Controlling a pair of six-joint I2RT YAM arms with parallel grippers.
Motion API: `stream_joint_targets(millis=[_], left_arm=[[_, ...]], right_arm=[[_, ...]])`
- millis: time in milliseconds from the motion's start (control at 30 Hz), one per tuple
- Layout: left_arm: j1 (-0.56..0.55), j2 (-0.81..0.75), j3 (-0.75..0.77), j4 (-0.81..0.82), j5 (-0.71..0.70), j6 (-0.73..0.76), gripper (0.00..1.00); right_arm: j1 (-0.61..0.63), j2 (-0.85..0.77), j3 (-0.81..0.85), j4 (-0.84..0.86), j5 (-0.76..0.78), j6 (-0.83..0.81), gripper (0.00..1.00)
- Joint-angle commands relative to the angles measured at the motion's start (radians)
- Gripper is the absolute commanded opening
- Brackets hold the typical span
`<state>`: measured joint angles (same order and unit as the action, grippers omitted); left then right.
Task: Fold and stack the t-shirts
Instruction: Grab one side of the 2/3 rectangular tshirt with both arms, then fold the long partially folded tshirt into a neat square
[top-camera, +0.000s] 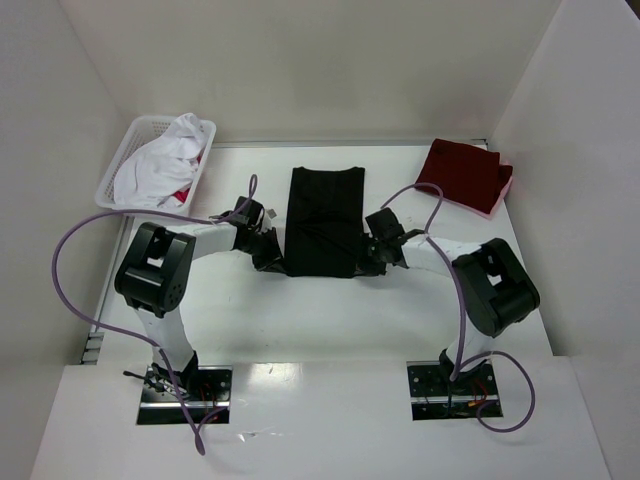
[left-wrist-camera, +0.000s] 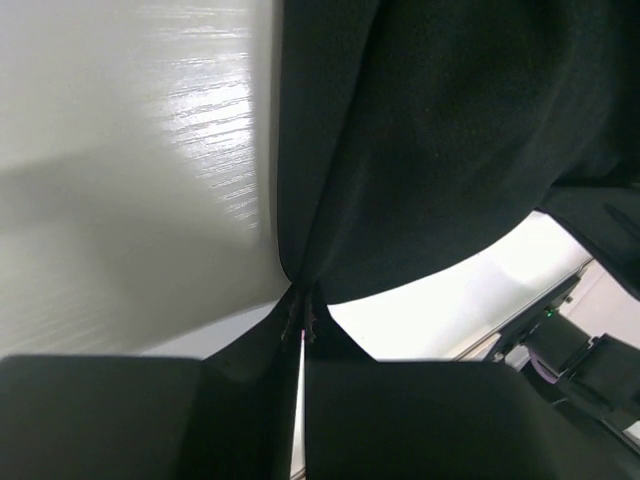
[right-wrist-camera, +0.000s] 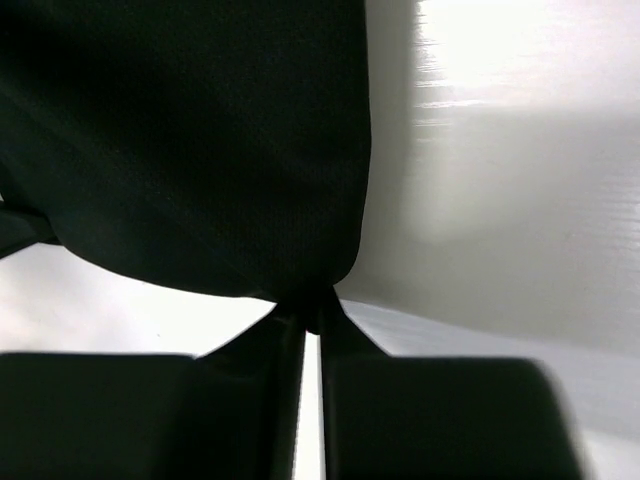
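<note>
A black t-shirt (top-camera: 323, 220) lies in a long folded strip at the middle of the table. My left gripper (top-camera: 270, 258) is shut on its near left corner, and my right gripper (top-camera: 375, 260) is shut on its near right corner. In the left wrist view the black cloth (left-wrist-camera: 430, 150) gathers to a pinch at my left gripper (left-wrist-camera: 303, 312). The right wrist view shows the same cloth (right-wrist-camera: 190, 140) pinched at my right gripper (right-wrist-camera: 312, 312). A dark red t-shirt (top-camera: 462, 172) lies folded at the far right. White and red t-shirts (top-camera: 165, 165) fill the basket.
The white lattice basket (top-camera: 125, 160) stands at the far left of the table. A pink sheet edge (top-camera: 503, 192) shows under the folded dark red shirt. White walls close in the table on three sides. Purple cables loop from both arms.
</note>
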<state>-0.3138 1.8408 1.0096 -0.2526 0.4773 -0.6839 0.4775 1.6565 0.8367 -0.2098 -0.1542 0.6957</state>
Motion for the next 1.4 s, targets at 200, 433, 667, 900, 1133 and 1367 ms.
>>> stream_joint_targets(millis=[200, 433, 667, 900, 1133, 1367], left_arm=[[-0.031, -0.075, -0.054, -0.056, -0.034, -0.004, 0.00], [-0.071, -0.256, -0.179, -0.114, -0.023, -0.066, 0.00], [-0.075, -0.518, -0.104, -0.277, -0.050, -0.085, 0.00], [0.013, -0.435, 0.097, -0.275, 0.003, -0.016, 0.00], [0.084, -0.211, 0.331, -0.247, 0.069, 0.044, 0.00], [0.113, 0.046, 0.603, -0.238, 0.106, 0.061, 0.00]], right_arm=[[0.084, -0.102, -0.031, -0.039, 0.067, 0.063, 0.00], [0.151, -0.262, -0.103, -0.133, 0.058, 0.157, 0.00], [0.161, -0.417, -0.049, -0.239, 0.103, 0.176, 0.00], [0.104, -0.303, 0.176, -0.252, 0.128, 0.056, 0.00], [0.017, -0.113, 0.426, -0.226, 0.147, -0.062, 0.00], [-0.066, 0.050, 0.601, -0.183, 0.142, -0.110, 0.00]])
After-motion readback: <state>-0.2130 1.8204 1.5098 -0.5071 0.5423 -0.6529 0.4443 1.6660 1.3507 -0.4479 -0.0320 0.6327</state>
